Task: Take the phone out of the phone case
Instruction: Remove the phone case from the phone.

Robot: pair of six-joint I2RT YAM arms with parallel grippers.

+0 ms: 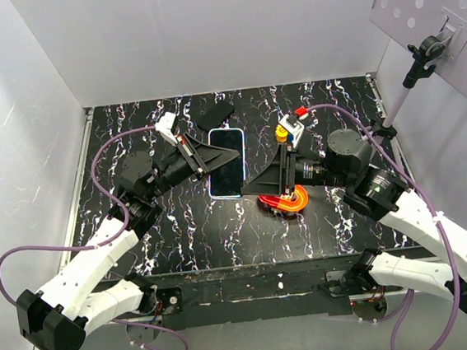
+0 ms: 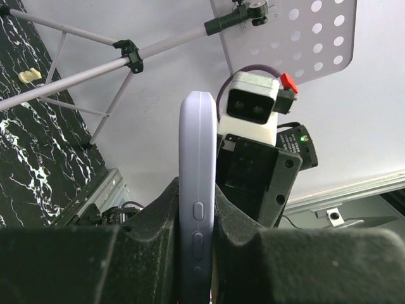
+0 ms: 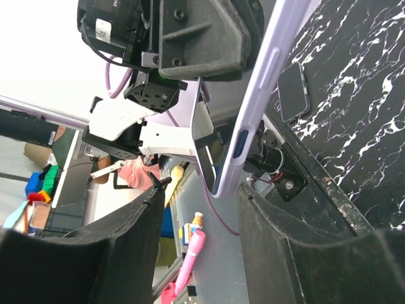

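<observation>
The phone in its lavender case is held well above the table with its dark screen facing up. My left gripper is shut on the case's left long edge. In the left wrist view the case stands edge-on between the pads, side buttons showing, and the gripper is clamped on it. My right gripper is open at the phone's near right corner. In the right wrist view the case's corner hangs just ahead of the gap between the open fingers, not touching them.
A red-orange ring-shaped object lies under the right gripper. A small yellow toy figure stands behind it. A flat black object lies at the back, also in the right wrist view. A tripod stand stands at the right.
</observation>
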